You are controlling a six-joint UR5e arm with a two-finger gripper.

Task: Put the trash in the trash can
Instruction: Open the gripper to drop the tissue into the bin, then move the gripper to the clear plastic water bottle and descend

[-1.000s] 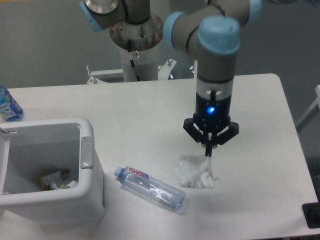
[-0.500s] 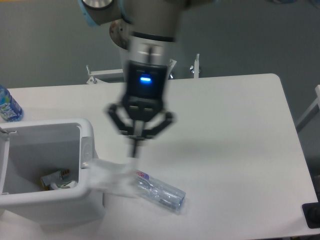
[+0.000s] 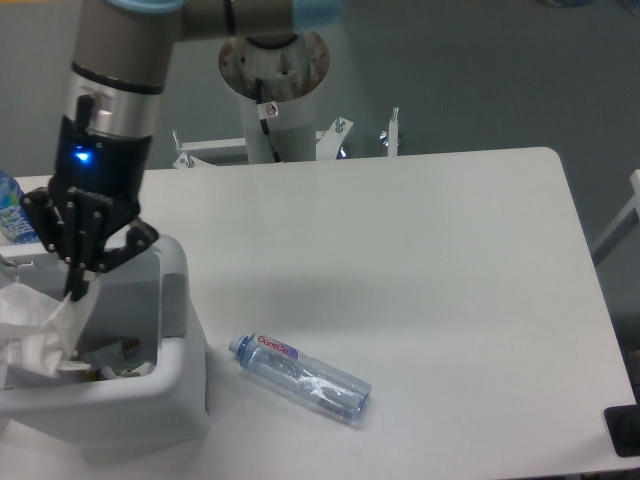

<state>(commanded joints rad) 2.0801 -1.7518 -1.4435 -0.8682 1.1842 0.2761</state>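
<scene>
My gripper (image 3: 74, 290) hangs over the white trash can (image 3: 170, 400) at the left, shut on the crumpled whitish plastic wrapper (image 3: 35, 330), which dangles inside the bin's opening. The clear bottle (image 3: 300, 376) with a blue cap and red-lettered white label lies on its side on the table, right of the bin and well clear of the gripper. Some earlier scraps (image 3: 125, 358) show at the bin's bottom.
A second bottle with a blue label (image 3: 12, 215) stands at the far left edge behind the bin. The robot's base column (image 3: 275, 100) rises at the table's back. A dark object (image 3: 622, 430) sits at the lower right corner.
The gripper swept left from the table's middle right to above the bin, carrying the wrapper off the table. The lying bottle stayed where it was.
</scene>
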